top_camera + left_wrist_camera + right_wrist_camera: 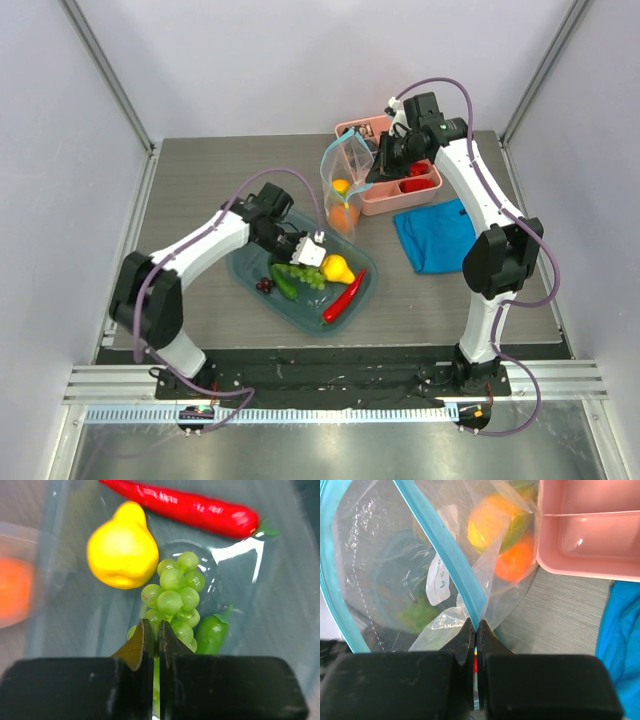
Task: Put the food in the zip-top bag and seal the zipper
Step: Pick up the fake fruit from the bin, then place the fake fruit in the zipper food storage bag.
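My left gripper is shut on the stem of the green grapes, over the teal tray. The yellow pear, red chili, green chili and dark cherries lie in the tray. My right gripper is shut on the zipper, holding the zip-top bag upright with its mouth open. The mango and orange sit inside the bag.
The teal translucent tray sits centre-left of the table. The pink divided box stands right behind the bag. The blue folded cloth lies to its near right. Grey walls enclose the table.
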{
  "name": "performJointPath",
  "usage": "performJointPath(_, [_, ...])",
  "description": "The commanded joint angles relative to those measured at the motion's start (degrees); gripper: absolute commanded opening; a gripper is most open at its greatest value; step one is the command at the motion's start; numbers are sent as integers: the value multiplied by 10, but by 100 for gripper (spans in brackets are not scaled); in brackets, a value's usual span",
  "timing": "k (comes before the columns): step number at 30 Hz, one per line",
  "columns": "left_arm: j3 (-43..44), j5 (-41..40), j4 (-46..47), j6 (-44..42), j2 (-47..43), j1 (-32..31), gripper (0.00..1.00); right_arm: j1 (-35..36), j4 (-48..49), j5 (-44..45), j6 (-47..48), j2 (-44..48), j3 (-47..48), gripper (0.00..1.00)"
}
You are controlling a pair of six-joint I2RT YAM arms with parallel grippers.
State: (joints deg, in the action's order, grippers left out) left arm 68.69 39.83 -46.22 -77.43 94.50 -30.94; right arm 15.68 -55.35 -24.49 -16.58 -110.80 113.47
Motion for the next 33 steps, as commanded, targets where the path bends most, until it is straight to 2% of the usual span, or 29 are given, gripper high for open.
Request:
performJointPath(1, [67,67,-102,6,-83,5,0,2,10,-12,8,35,9,1])
performJointPath(4, [103,78,-119,15,-91,6,0,2,12,-15,8,34,9,1])
performJointPath(7, [164,98,-115,68,-88,7,0,3,11,-19,9,33,11,1])
performJointPath(10, [225,120,-22,203,-85,11,0,2,12,-23,10,35,8,1])
performJointPath(11, [235,117,27,300,-84,11,0,2,13,-25,9,35,6,1])
performJointPath(12, [239,107,145,371,-83,11,0,2,12,-25,9,35,7,1])
performJointPath(14, [247,73,261,475,-78,11,0,2,13,-25,8,35,10,1])
performJointPath(15, [252,54,344,562,-67,9,0,3,13,-26,7,34,11,1])
performJointPath(21, [279,-92,489,755,1,-5,0,2,16,-31,1,30,27,1])
performJointPath(22, [275,-111,530,770,16,-6,0,3,17,-33,1,29,32,1])
performJointPath(25, [272,-172,568,808,49,-12,0,3,18,-35,-3,26,39,1])
performJointPath(29, [269,-193,571,824,68,-13,0,2,19,-28,-3,28,41,1])
performJointPath(33, [225,-196,557,810,51,-13,0,1,18,-21,-3,31,40,1])
